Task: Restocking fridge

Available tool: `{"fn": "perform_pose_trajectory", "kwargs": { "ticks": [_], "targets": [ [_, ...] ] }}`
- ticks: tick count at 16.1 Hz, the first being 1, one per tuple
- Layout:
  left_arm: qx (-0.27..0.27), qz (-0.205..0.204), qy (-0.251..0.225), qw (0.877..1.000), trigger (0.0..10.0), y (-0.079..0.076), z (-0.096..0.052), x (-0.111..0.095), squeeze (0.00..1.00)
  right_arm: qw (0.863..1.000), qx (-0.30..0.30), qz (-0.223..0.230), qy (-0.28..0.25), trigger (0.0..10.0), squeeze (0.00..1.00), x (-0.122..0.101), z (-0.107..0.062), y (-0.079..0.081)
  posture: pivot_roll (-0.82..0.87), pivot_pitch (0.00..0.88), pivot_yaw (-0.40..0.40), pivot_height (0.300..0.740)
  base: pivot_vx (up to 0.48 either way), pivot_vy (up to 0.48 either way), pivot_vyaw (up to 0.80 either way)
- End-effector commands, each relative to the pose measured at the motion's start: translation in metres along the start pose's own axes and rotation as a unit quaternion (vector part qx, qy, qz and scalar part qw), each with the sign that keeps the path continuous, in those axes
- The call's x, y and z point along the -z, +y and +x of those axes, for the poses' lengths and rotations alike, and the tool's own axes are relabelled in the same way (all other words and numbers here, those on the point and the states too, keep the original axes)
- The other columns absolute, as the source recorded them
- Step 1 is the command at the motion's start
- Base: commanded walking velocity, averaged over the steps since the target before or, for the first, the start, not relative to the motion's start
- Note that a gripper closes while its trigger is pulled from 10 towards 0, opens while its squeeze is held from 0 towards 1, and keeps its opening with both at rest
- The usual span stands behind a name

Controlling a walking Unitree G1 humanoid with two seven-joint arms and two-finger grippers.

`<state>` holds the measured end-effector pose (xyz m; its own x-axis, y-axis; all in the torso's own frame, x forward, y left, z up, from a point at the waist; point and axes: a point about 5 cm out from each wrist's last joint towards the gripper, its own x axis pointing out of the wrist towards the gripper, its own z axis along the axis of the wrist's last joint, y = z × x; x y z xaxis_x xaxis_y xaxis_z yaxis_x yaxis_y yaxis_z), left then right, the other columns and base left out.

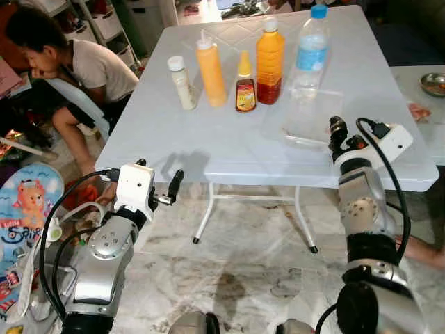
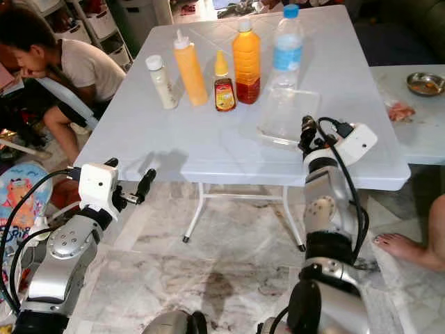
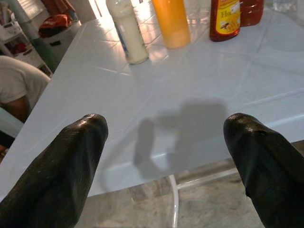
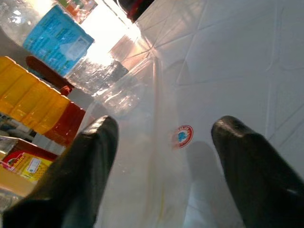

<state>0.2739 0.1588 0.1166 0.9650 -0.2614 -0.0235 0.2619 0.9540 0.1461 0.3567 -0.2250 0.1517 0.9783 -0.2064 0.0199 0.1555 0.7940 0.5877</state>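
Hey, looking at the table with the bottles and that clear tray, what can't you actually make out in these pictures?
- Honey bottle label: too small in the eye views, cut off by the top edge in the left wrist view.
- Clear tray: transparent, so whether anything lies in it is unclear.
- Right gripper: seen end-on in the eye views; the right wrist view shows it open over the tray.
- Metal dish: cut off by the right edge, contents too small.

We count five bottles [image 1: 270, 59] on one white table [image 1: 229, 139], one clear tray [image 1: 306, 118], one steel bowl [image 1: 434, 83], two people [image 1: 76, 66], two grippers.
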Motion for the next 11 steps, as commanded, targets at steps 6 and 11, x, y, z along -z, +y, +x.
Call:
{"fn": "perform_pose_trajectory", "kwargs": {
  "ticks": [6,11],
  "targets": [
    [-0.007,0.011,0.004,1.0,10.0,0.006,-0.002,-0.001,0.0,0.994,-0.046,0.092,0.036,0.0,0.0,0.009,0.013,0.018,0.06,0.1,0.163,0.74,0.0,0.0,0.0],
    [-0.009,0.012,0.004,1.0,10.0,0.005,-0.002,-0.001,0.0,0.987,-0.049,0.139,0.068,0.0,0.0,0.024,0.012,0.025,0.06,0.102,0.158,0.74,0.0,0.0,0.0]
  ]
}}
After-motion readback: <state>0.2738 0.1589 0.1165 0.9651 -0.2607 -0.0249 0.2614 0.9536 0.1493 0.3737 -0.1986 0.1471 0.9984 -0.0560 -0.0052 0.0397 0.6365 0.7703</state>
